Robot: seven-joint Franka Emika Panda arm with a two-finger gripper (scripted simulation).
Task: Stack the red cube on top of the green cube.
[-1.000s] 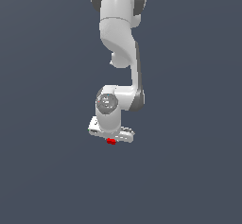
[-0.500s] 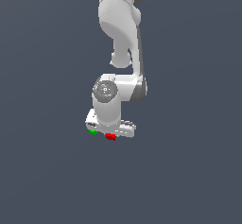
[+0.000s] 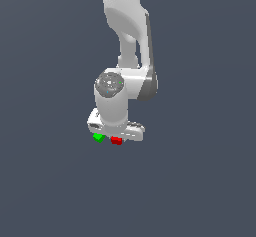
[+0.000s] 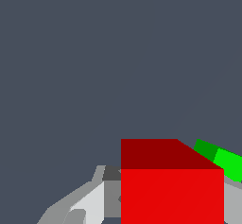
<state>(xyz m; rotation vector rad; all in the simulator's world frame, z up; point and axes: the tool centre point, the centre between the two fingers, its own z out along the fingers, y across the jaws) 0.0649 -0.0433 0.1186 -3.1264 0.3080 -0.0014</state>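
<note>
Gripper pinching red cube, just beside green cube, toward exterior view's right. Risk: lowering off-centre, clipping the green one, or tipping on release.

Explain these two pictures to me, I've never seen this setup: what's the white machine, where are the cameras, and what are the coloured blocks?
The white machine is a robot arm in a simulator. One picture looks on from outside; the other comes from a camera on its wrist. Its gripper sits low at the arm's end, with the red cube right under it, filling the wrist view between the fingers. It appears shut on the cube. The green cube sits just beside the red one, on the exterior view's left.
</note>
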